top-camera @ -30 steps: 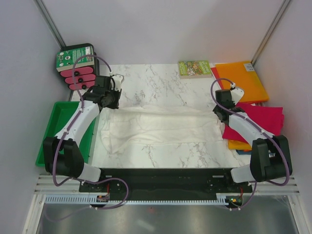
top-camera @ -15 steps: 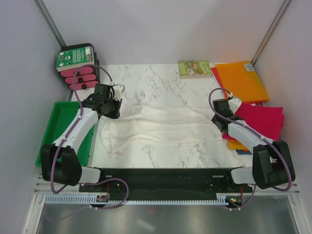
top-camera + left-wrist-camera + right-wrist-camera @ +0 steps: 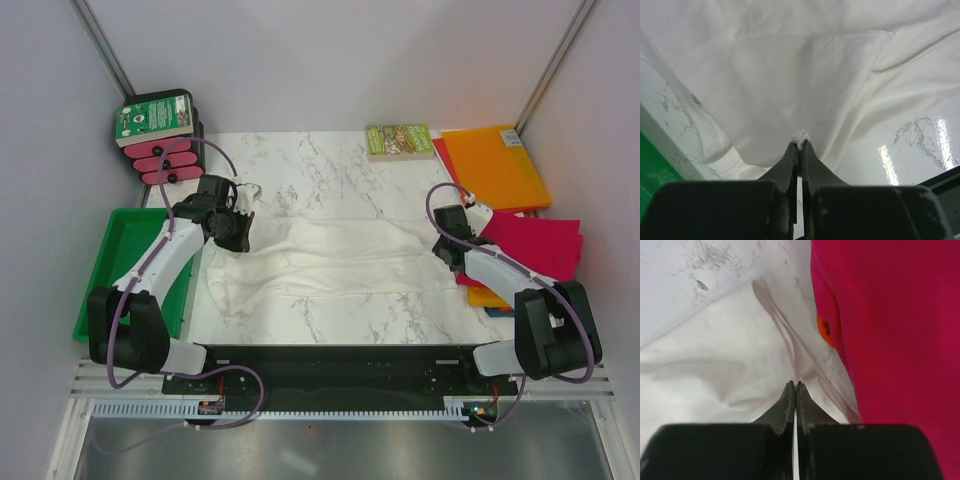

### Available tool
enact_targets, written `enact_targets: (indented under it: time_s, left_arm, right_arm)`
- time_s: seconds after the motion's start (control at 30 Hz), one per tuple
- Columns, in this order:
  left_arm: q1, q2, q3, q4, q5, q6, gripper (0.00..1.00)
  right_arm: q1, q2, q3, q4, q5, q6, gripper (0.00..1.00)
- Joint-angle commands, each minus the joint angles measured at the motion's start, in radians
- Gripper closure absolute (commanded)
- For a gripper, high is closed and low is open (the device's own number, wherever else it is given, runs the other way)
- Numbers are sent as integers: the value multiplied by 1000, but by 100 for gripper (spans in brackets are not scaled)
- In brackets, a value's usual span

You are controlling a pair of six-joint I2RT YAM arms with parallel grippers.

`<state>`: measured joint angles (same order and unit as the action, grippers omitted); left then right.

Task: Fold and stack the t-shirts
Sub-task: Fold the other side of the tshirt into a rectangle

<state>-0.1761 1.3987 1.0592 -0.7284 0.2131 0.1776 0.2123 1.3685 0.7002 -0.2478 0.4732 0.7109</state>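
The thin white t-shirt [image 3: 330,262] lies stretched left to right across the marble table. My left gripper [image 3: 240,228] is shut on a pinch of its left far edge; a small nub of white cloth shows between the tips in the left wrist view [image 3: 800,143]. My right gripper [image 3: 447,250] is shut on the shirt's right edge, its tips [image 3: 795,384] pressed together on the white cloth [image 3: 715,360]. A folded magenta t-shirt [image 3: 540,245] lies just right of it, with an orange one [image 3: 490,297] and a blue one [image 3: 497,312] peeking out beneath.
A green tray [image 3: 125,270] sits left of the table. A green-covered book [image 3: 399,140] and an orange sheet [image 3: 495,165] lie at the back right. A box with pink pieces [image 3: 160,140] stands at the back left. The magenta cloth [image 3: 900,315] fills the right wrist view's right side.
Both grippers have moved toward the near edge, drawing the white shirt's far edge with them. The shirt still forms a band about as wide as before.
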Motion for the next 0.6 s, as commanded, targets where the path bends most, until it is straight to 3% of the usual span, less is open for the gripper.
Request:
enact_targets:
  time_s: [0.0,0.2,0.43,0.57]
  left_arm:
    - [4,26,-1,-40,42,48,98]
    - [4,60,8,-29,40,37,98]
    - [4,91,88,1,3,3,98]
    - [4,112,93,6,15,0,98]
  right_arm:
    - [2,61,30,-13,19,21,100]
    - [-1,136,88,22,34,1,100]
    - [-21,176,333,8,82,-40,100]
    - [-19,182,328,2,90,-54,100]
